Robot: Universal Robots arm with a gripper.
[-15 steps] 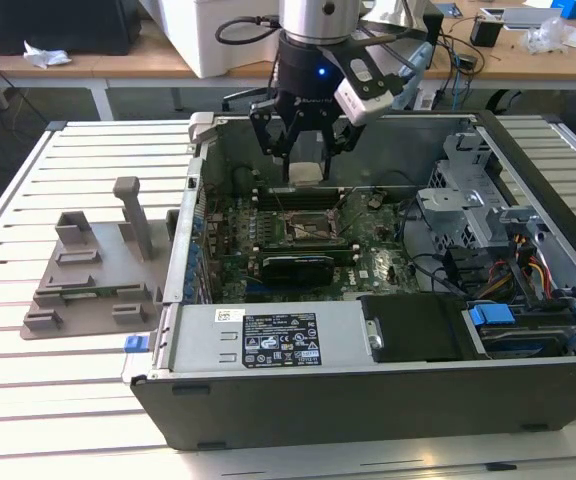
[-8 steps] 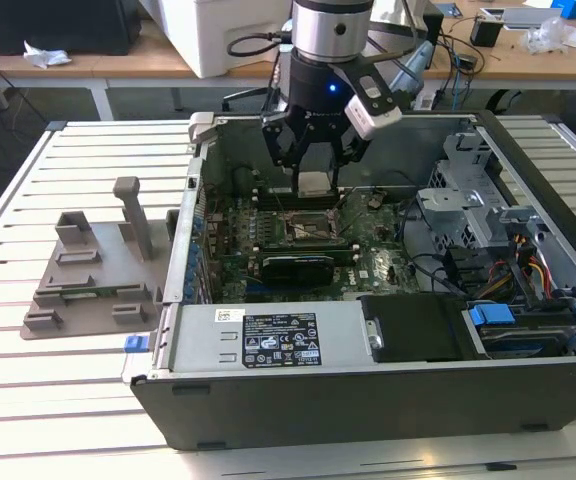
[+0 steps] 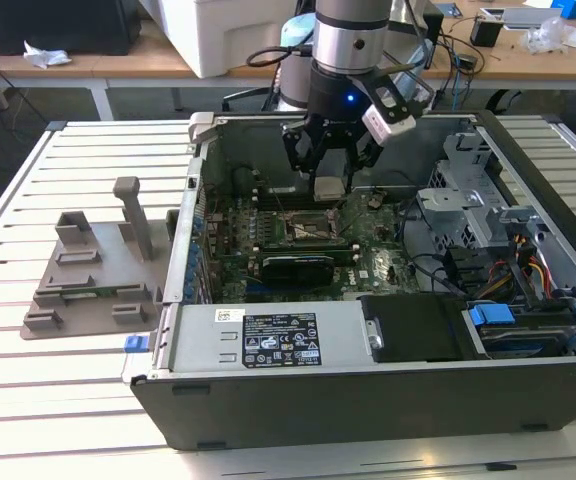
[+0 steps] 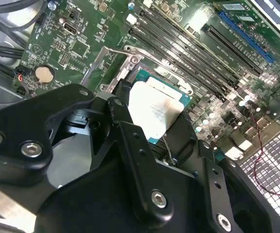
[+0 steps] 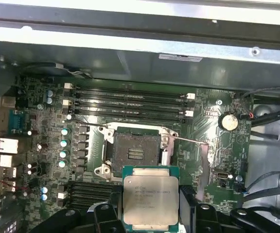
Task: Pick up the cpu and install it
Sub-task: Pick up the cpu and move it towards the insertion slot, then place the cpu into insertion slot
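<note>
The tray (image 3: pixel 93 270) lies well apart from the gripper (image 3: pixel 331 172), outside the case (image 3: pixel 368 410). The gripper hangs inside the case, clamped on the cpu (image 5: pixel 150 200), which is held flat between its fingers. The open socket (image 5: pixel 135 153) lies below and just ahead of the cpu, not touching it. Step in hand: bringing the cpu over the socket. Seating likely calls for squaring the cpu's edges with the socket.

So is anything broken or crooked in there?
Nothing looks wrong. The black gripper holds the silvery square cpu flat above the green circuit board, near its empty square socket.
</note>
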